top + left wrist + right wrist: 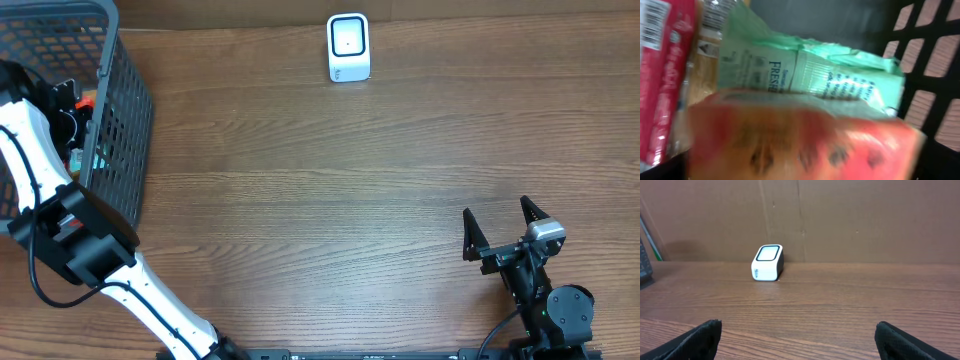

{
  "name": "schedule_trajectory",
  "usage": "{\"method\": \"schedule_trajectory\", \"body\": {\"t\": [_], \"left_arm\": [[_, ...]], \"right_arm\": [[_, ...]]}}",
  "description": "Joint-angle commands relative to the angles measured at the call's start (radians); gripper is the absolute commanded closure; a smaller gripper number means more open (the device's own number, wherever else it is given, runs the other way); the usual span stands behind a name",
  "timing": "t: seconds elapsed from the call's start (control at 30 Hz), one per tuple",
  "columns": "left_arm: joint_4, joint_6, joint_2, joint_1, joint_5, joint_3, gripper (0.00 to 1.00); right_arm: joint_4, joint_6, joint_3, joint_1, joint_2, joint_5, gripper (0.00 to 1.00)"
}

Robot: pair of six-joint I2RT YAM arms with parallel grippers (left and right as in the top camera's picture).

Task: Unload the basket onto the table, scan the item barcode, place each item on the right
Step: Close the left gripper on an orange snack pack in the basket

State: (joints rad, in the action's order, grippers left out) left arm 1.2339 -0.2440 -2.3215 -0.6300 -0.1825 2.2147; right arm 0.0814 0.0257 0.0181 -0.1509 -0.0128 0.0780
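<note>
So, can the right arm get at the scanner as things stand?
Probably yes: the right gripper is open and only bare table lies between it and the scanner, though it's far.

The left arm (pixel 150 295) rises from its base in a white link to a black elbow (pixel 75 240) well behind its tool. From there a second white link (pixel 30 150) runs forward to the dark left wrist (pixel 60 100). The left tool is spread wide, its fingers hidden in both views. The right arm (pixel 550 300) sits folded low, directly behind the right tool (pixel 496 208). That tool points forward with its two black fingers (pixel 470 235) held wide apart and nothing between them; their tips frame the lower corners of the right wrist view.
</note>
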Motion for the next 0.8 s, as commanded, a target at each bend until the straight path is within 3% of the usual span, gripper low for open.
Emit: {"method": "schedule_trajectory", "body": {"t": [0.0, 0.63, 0.77], "left_arm": [[0.002, -0.026, -0.028, 0.002, -0.024, 0.013, 0.0], [-0.002, -0.026, -0.097, 0.002, -0.019, -0.004, 0.0], [-0.008, -0.026, -0.097, 0.002, -0.017, -0.004, 0.08]], "right_arm": [[-0.004, -0.004, -0.01, 0.003, 0.009, -0.005, 0.0], [-0.004, -0.004, -0.01, 0.003, 0.009, -0.005, 0.0], [-0.004, -0.004, -0.01, 0.003, 0.009, -0.005, 0.0]]}}
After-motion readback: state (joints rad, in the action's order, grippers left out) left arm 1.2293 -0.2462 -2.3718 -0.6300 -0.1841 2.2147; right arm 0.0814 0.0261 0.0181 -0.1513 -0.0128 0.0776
